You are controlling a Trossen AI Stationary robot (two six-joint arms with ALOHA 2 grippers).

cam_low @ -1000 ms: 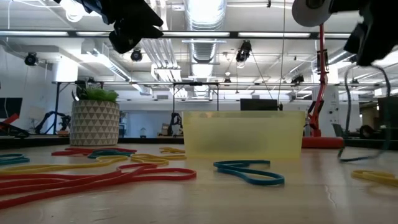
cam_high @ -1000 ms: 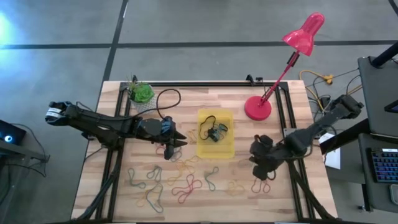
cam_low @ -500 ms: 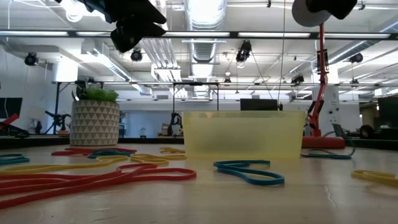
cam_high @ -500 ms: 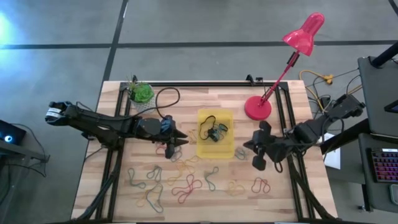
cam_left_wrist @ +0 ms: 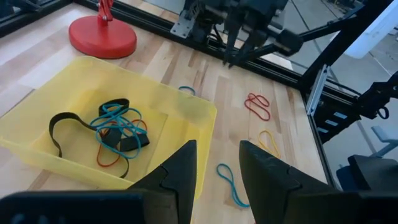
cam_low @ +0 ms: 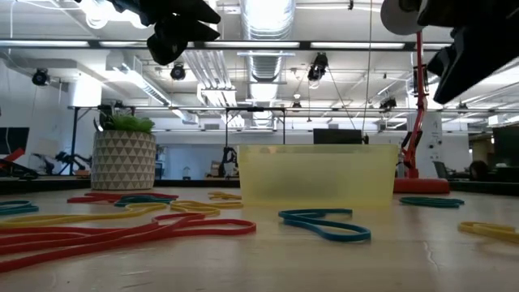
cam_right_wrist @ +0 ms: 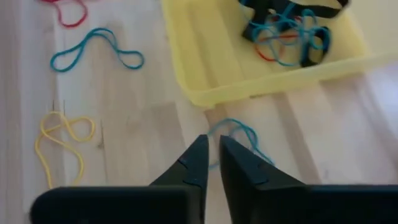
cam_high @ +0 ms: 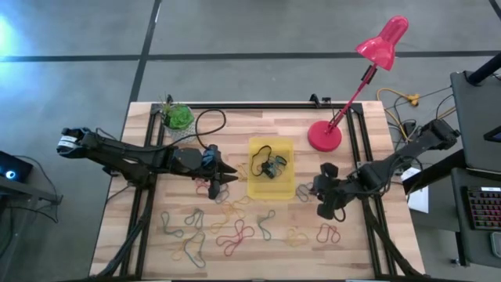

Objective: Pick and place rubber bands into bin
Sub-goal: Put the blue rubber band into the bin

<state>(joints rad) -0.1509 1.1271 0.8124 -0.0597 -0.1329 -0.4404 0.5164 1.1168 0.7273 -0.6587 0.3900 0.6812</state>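
Picking step in hand, apparently: right gripper [cam_right_wrist: 211,163] poised, jaws nearly pressed together and empty, over a thin blue-green rubber band [cam_right_wrist: 239,138] lying on the bench just beside the shallow translucent yellow plastic bin [cam_high: 272,186]. Next: spread, descend, pinch. Left gripper [cam_left_wrist: 217,163] spread, empty, near the bin's other side.

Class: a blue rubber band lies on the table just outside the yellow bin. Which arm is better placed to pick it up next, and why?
Right. The right gripper hangs directly over the blue rubber band beside the bin; the left gripper is on the bin's opposite side.
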